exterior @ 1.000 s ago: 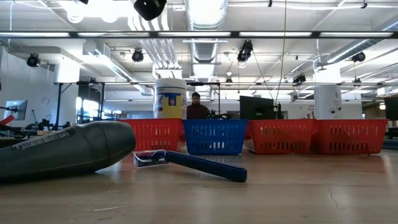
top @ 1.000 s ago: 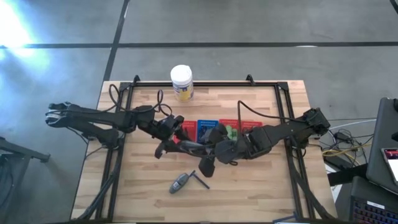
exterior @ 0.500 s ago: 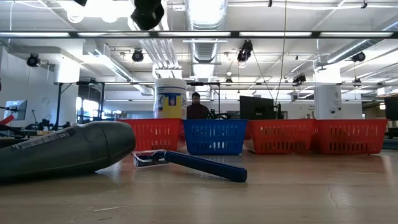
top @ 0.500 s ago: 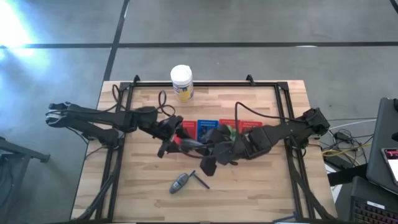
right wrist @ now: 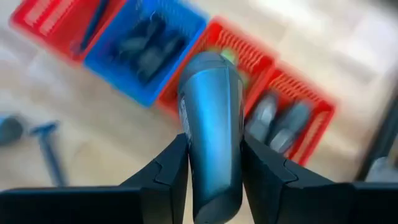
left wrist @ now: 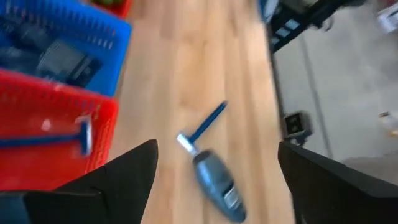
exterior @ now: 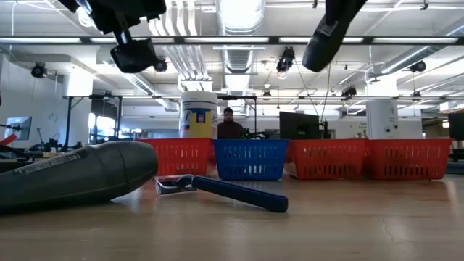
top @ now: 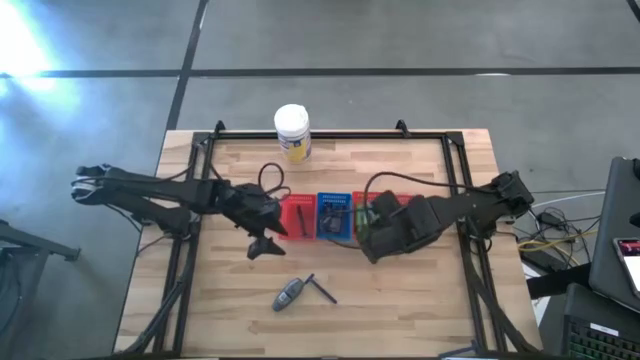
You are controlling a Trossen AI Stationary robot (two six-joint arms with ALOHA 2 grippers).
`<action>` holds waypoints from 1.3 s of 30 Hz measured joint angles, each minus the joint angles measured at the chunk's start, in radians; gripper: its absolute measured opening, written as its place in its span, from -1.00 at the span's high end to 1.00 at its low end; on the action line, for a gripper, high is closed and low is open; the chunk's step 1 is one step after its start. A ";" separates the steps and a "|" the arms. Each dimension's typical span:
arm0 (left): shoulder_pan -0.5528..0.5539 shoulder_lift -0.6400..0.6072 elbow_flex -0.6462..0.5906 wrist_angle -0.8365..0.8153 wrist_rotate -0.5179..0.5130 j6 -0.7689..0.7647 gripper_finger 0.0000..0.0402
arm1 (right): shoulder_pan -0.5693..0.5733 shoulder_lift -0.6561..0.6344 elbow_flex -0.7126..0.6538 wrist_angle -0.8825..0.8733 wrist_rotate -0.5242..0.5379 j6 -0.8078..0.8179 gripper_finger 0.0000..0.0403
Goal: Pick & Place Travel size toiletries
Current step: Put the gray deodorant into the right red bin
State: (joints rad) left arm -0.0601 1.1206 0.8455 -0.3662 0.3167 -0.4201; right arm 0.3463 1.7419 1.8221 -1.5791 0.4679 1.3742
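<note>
Nearest on the desk [top: 400, 300] lie a grey oval bottle [top: 290, 293] and a thin blue razor stick [top: 320, 288], touching end to end and both waiting to be collected. Just beyond them the arms have parted: a second ago they were tangled together over the desk's middle, and now the left gripper [top: 265, 245] hangs on the left with its fingers spread and nothing between them, looking down past the razor and bottle. Over on the right, the right gripper [top: 372, 240] has moved away and is pinching a grey bottle [right wrist: 211, 143] upright, hovering at the near edge of the baskets. Farther back runs the basket row: a red basket [top: 297, 215] with a razor already inside, a blue basket [top: 333, 215] holding dark pieces, and more red baskets toward the right, one showing green, one showing grey bottles. So I'd judge a drop into that grey-bottle basket is coming. Farthest back stands the white jar [top: 292, 132], untouched.
</note>
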 joint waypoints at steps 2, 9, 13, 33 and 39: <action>-0.001 -0.006 0.000 -0.044 -0.026 0.011 -0.67 | 0.000 -0.021 -0.030 0.019 -0.079 0.018 0.45; 0.000 -0.013 0.000 -0.059 -0.067 0.032 -0.65 | -0.036 -0.086 -0.154 0.010 -0.182 0.154 0.44; 0.000 -0.013 -0.001 -0.069 -0.080 0.032 -0.64 | -0.062 -0.112 -0.258 0.005 -0.179 0.222 0.44; 0.001 -0.013 -0.016 -0.081 -0.101 0.058 -0.63 | -0.164 -0.156 -0.679 0.261 -0.144 0.306 0.17; 0.001 -0.013 -0.016 -0.118 -0.099 0.059 -0.63 | -0.144 -0.157 -0.712 0.257 -0.135 0.361 -0.13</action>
State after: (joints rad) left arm -0.0589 1.1080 0.8291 -0.4839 0.2173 -0.3612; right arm 0.2025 1.5847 1.1101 -1.3224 0.3325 1.7356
